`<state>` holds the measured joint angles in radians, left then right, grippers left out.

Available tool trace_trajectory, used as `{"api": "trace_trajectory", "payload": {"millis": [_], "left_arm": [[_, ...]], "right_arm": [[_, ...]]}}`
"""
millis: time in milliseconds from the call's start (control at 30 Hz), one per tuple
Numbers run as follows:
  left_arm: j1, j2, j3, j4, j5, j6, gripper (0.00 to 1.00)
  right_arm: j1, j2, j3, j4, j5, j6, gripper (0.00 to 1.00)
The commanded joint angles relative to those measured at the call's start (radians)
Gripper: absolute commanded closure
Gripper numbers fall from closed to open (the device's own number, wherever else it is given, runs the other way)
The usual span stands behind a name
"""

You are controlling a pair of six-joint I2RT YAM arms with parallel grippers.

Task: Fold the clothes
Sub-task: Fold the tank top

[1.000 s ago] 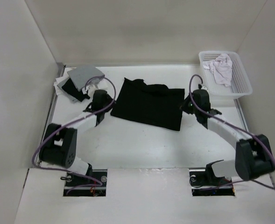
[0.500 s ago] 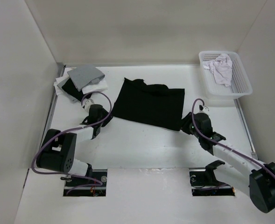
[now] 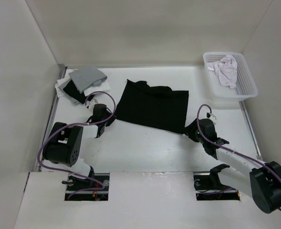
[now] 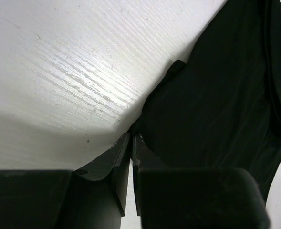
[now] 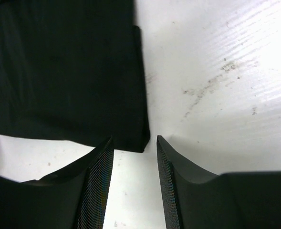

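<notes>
Each arm was built of blocky black joint housings joined by white link shells: the left arm (image 3: 63, 147) at the lower left of the overhead frame, the right arm (image 3: 265, 185) at the lower right. A thin left purple cable (image 3: 105, 97) looped over one wrist, and a right purple cable (image 3: 202, 109) arched above the other. The left end effector (image 4: 131, 137) had smooth matte black fingers (image 4: 112, 164) tapering to blunt tips. The right end effector (image 5: 134, 141) carried black, finely ribbed pads (image 5: 99, 179). A black base bracket (image 3: 220, 171) showed at the right arm's foot.
</notes>
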<state>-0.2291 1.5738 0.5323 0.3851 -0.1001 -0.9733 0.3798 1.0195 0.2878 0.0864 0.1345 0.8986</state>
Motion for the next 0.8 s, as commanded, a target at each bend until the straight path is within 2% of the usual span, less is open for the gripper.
{"api": "trace_trajectory", "payload": {"millis": [0, 300, 600, 700, 767], "left_arm": [[0.012, 0.006, 0.015, 0.052, -0.001, -0.01, 0.96], [0.006, 0.032, -0.003, 0.081, 0.01, -0.019, 0.97], [0.014, 0.017, -0.008, 0.086, 0.019, -0.022, 0.98], [0.014, 0.023, -0.005, 0.103, 0.026, -0.031, 0.99], [0.015, 0.009, -0.011, 0.11, 0.045, -0.038, 1.0]], "right_arm": [[-0.002, 0.048, 0.008, 0.068, 0.027, 0.029, 0.54], [-0.002, 0.171, 0.045, 0.119, 0.011, 0.098, 0.64], [-0.002, 0.252, 0.074, 0.122, -0.048, 0.126, 0.86], [-0.002, 0.28, 0.065, 0.174, -0.062, 0.144, 0.97], [0.007, 0.254, 0.057, 0.193, -0.046, 0.148, 1.0]]}}
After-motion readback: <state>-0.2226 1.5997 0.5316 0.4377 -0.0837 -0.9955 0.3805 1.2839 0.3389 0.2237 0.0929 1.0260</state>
